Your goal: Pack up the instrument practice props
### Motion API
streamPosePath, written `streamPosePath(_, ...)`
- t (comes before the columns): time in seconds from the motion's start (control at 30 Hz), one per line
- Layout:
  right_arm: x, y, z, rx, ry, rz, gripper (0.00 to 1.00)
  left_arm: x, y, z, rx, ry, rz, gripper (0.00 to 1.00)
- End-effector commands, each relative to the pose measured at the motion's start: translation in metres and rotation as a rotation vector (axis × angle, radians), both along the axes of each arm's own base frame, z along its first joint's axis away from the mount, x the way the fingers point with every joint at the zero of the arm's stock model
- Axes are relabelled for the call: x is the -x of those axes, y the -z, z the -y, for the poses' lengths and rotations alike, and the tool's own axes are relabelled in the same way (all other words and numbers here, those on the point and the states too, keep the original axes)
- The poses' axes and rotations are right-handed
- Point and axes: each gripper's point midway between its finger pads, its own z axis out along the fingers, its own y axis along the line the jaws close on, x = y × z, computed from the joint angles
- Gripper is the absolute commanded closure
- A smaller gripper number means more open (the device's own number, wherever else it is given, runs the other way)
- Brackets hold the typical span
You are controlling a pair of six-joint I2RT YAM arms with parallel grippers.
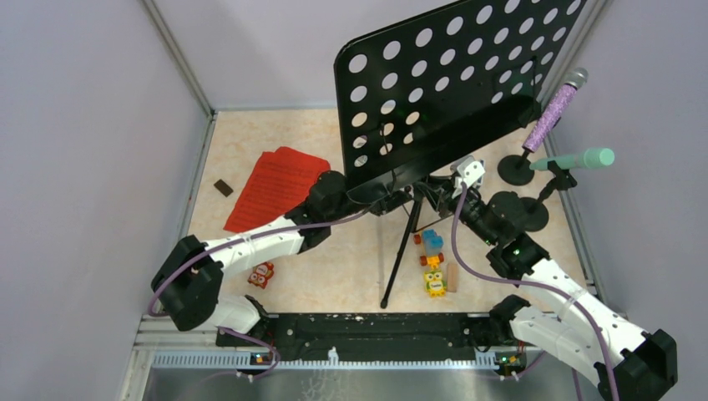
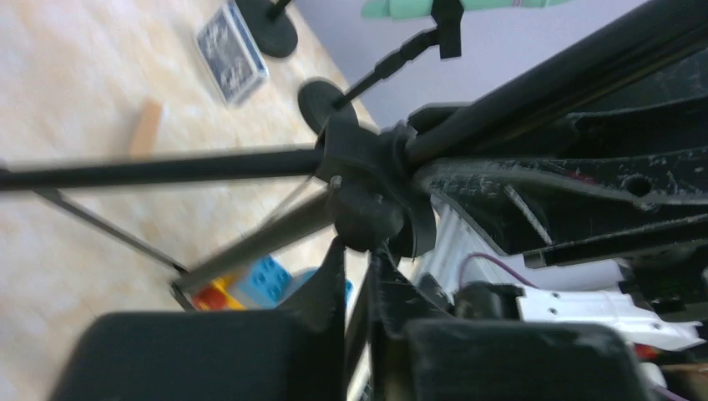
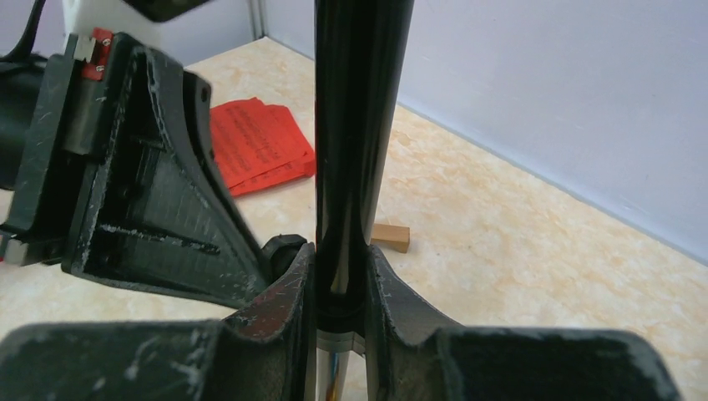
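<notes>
The black perforated music rack stands tilted at centre on its tripod legs. My left gripper is closing at the small black knob on the tripod hub; its jaws are almost together. My right gripper is shut on the rack's upright pole, with its tips pressed against both sides. The red sheet-music pages lie flat at the left. The purple microphone and the mint-green microphone sit in their round-based holders at the right.
Toy bricks, an owl figure and a wooden block lie beside the tripod legs. A red toy lies by my left arm. A small dark block sits near the left wall. Walls close in on three sides.
</notes>
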Motion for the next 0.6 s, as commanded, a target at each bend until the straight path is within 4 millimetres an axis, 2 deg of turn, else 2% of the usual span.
streamPosePath(0.0, 0.016, 0.024, -0.013, 0.062, -0.102, -0.044, 1.0, -0.013, 0.001, -0.009, 0.191, -0.169, -0.398, 1.0)
streamPosePath(0.2, 0.016, 0.024, -0.013, 0.06, -0.105, -0.042, 1.0, -0.006, -0.017, -0.024, 0.558, -0.182, -0.729, 1.0)
streamPosePath(0.37, 0.016, 0.024, -0.013, 0.058, -0.105, -0.041, 1.0, -0.005, -0.036, -0.019, 0.621, -0.13, -0.775, 1.0)
streamPosePath(0.43, 0.017, 0.024, -0.013, 0.059, -0.103, -0.04, 1.0, -0.005, -0.042, -0.02, 0.624, -0.12, -0.754, 0.86)
streamPosePath(0.57, 0.017, 0.024, -0.011, 0.059, -0.098, -0.039, 1.0, -0.005, -0.055, -0.027, 0.586, -0.109, -0.6, 0.35)
